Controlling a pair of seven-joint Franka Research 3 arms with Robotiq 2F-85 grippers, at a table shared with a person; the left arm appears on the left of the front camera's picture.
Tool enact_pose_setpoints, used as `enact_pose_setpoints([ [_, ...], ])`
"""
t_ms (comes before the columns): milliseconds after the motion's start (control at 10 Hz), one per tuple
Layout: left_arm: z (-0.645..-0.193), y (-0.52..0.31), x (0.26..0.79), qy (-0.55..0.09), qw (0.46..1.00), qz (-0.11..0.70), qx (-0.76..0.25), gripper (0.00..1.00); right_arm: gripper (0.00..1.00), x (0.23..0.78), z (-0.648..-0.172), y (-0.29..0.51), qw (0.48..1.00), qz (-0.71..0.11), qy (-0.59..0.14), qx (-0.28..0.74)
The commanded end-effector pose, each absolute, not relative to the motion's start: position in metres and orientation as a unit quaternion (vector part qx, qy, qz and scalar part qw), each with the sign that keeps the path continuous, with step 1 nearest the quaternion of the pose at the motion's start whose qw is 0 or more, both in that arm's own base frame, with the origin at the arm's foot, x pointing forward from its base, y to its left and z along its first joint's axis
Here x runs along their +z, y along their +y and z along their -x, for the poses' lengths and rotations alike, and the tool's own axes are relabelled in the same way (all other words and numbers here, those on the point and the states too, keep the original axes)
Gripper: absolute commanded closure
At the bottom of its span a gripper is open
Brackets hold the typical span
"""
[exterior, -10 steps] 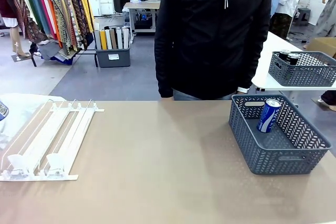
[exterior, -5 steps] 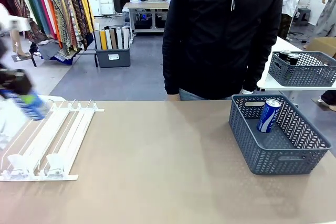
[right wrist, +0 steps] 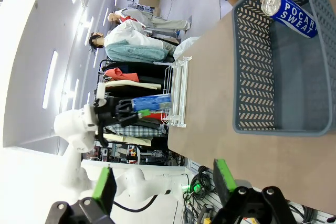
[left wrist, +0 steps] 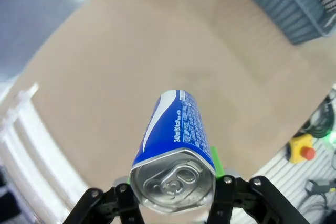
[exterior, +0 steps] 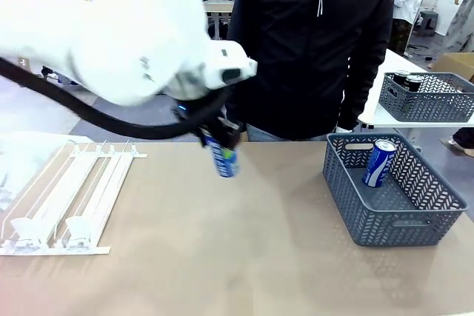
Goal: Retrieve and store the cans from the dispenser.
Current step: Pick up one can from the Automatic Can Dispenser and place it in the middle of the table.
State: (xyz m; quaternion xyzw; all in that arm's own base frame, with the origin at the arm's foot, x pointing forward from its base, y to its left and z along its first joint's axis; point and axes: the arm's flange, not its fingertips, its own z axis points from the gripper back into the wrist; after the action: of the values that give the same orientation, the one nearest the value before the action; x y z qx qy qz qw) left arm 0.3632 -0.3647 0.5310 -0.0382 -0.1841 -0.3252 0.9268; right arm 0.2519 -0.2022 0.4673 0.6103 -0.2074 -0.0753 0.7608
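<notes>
My left gripper is shut on a blue Pocari Sweat can and holds it tilted above the middle of the table, near the far edge. In the left wrist view the can lies between the two fingers with its silver top toward the camera, gripper closed on its sides. The dispenser lies at the left with bare lanes. Another blue can leans inside the grey basket at the right. My right gripper stands open, off the table's right side, facing the basket and its can.
A person in a black jacket stands at the far edge. Behind, on a white side table, a second grey basket holds dark cans. The tan table lies bare between dispenser and basket.
My left arm has swung from the far left, above the dispenser, to the table's middle, carrying the blue can. The basket and its can have not moved.
</notes>
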Motion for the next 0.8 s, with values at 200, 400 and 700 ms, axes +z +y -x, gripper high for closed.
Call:
enact_pose_setpoints([
  [200, -0.375, -0.428, 0.451, -0.15, 0.893, 0.017, -0.424, 1.0, 0.0, 0.47, -0.253, -0.203, 0.756, -0.614, -0.214, -0.072],
  [400, -0.379, -0.432, 0.411, -0.101, 0.892, 0.014, -0.44, 1.0, 0.0, 0.47, -0.253, -0.203, 0.756, -0.614, -0.214, -0.072],
  [700, -0.399, -0.426, 0.399, -0.092, 0.911, 0.033, -0.401, 1.0, 0.0, 0.47, -0.253, -0.203, 0.756, -0.614, -0.214, -0.072],
])
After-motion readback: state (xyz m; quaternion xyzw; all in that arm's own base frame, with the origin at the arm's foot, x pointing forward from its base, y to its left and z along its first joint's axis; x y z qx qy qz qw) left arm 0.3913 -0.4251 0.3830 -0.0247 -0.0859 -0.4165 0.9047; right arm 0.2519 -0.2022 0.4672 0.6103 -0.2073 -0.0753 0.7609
